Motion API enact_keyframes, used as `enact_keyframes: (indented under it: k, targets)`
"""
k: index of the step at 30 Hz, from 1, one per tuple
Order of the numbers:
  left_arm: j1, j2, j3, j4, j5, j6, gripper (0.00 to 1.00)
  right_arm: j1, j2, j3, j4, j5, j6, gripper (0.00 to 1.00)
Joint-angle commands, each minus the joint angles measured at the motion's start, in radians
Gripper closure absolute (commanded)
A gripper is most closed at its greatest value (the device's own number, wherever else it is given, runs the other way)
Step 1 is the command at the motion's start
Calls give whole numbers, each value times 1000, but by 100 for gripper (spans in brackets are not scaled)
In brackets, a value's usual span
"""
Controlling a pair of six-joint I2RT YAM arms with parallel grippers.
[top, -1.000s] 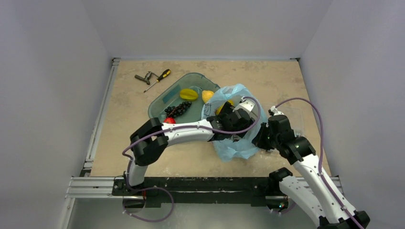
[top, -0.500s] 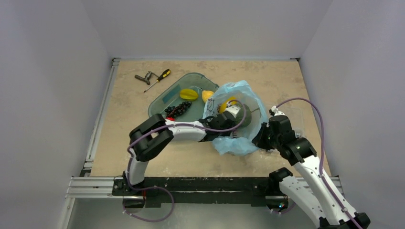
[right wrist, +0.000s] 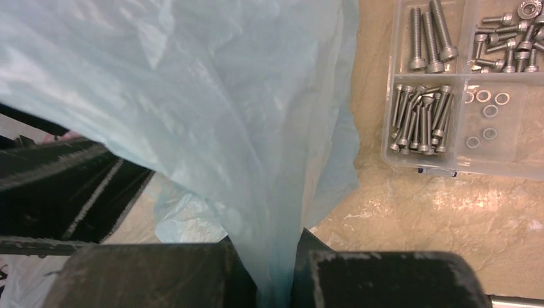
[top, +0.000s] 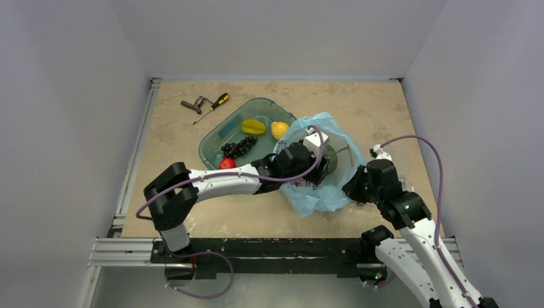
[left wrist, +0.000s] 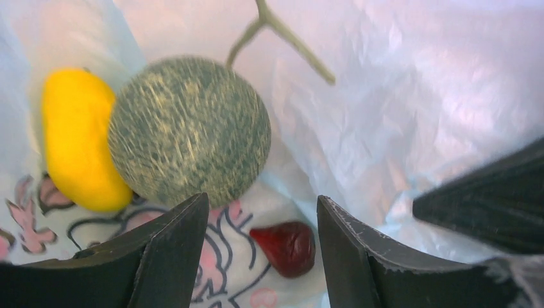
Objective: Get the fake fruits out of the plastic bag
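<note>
On the counter lies the light-blue plastic bag, with a pink cartoon print showing on its inner wall. Inside it rest the round green fruit and, touching it, the yellow mango-like fruit. The left gripper reaches into the bag, jaws apart and empty, just short of the green fruit. The right gripper has its jaws clamped on the bag's film.

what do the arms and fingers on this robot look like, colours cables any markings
The left arm and right arm look alike, with smooth white links joined by chunky black joints. A thin purple cable loops loosely along each one. The fingers are matte black, broad and wedge-shaped, with scuffed pale edges. No logos or markings show in any view.
</note>
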Motion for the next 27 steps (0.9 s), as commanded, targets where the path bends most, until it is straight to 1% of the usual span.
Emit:
enact_keyframes:
  k: [1,3,6,11,15,17,19,20,23,24,27]
  targets:
    - [6,16,128,26,-70,54,39,6,-32,-3,13,39,58,100]
    - [6,38,143,91,-73,68,42,5,-26,10,8,44,52,100]
    - [7,89,169,209,-73,91,43,6,-26,26,1,62,37,100]
    - [10,198,278,250,-85,79,44,6,-20,36,-1,52,30,100]
    - [10,268,303,342,-74,47,49,6,-21,36,0,43,30,100]
    - [11,299,305,390,-76,47,54,6,-23,43,-5,41,32,100]
    - [14,334,312,423,-72,54,56,6,-28,52,-9,44,34,100]
    - [15,351,317,436,-66,59,54,5,-30,56,-9,46,34,100]
    - [16,406,349,444,-37,74,38,6,-24,63,-19,56,29,100]
    - [16,420,360,440,-28,74,35,6,-21,66,-21,56,28,100]
    - [21,485,404,435,-6,56,33,6,-14,79,-20,57,26,100]
